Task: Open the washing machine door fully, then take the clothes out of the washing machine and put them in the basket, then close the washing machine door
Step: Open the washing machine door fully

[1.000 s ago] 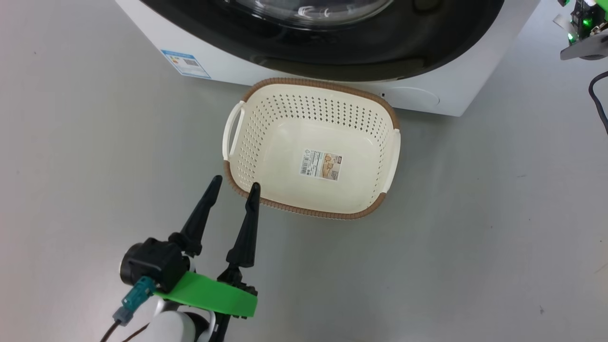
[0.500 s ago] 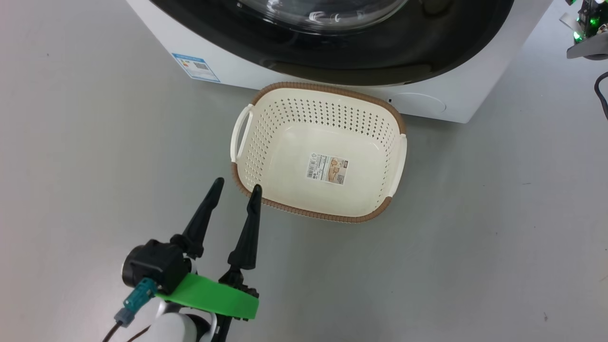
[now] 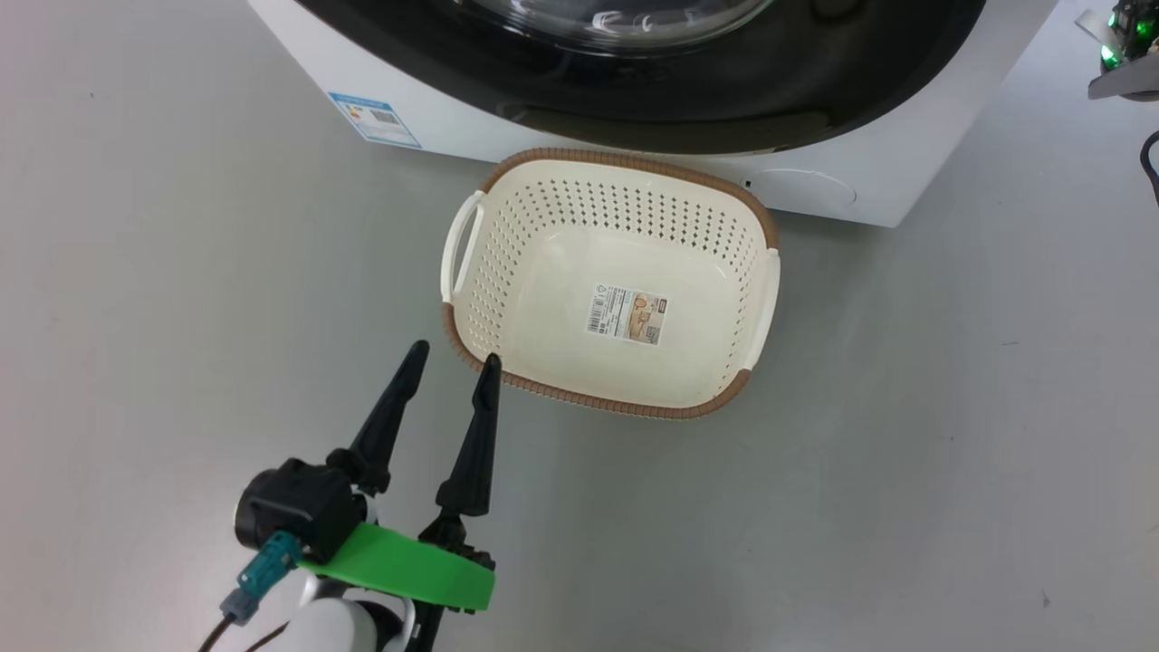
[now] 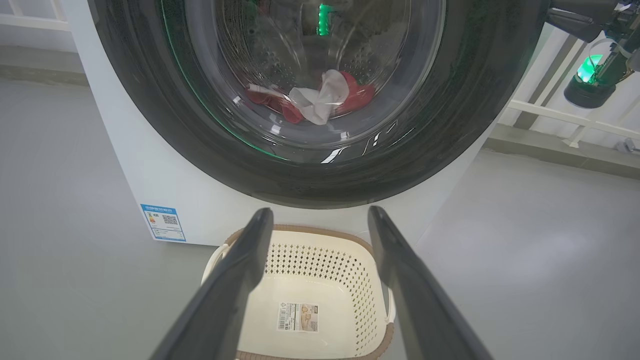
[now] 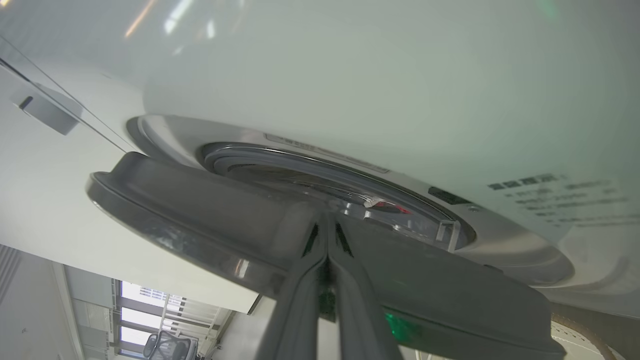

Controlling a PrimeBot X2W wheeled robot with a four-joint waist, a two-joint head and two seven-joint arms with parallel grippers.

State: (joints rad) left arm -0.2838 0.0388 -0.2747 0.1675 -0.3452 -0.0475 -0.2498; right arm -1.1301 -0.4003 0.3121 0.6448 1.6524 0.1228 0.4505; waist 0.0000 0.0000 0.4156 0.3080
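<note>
Now my left hand (image 3: 454,351) hangs open and empty by the cream plastic basket (image 3: 493,272); my right hand (image 5: 327,222) is shut at the round black door (image 5: 200,200).

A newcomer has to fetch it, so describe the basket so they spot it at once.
Find the big white washing machine with the round black-rimmed door. On the grey floor just before its base stands the basket. It is cream perforated plastic with a brown woven-look rim, white side handles and a barcode sticker inside.
</note>
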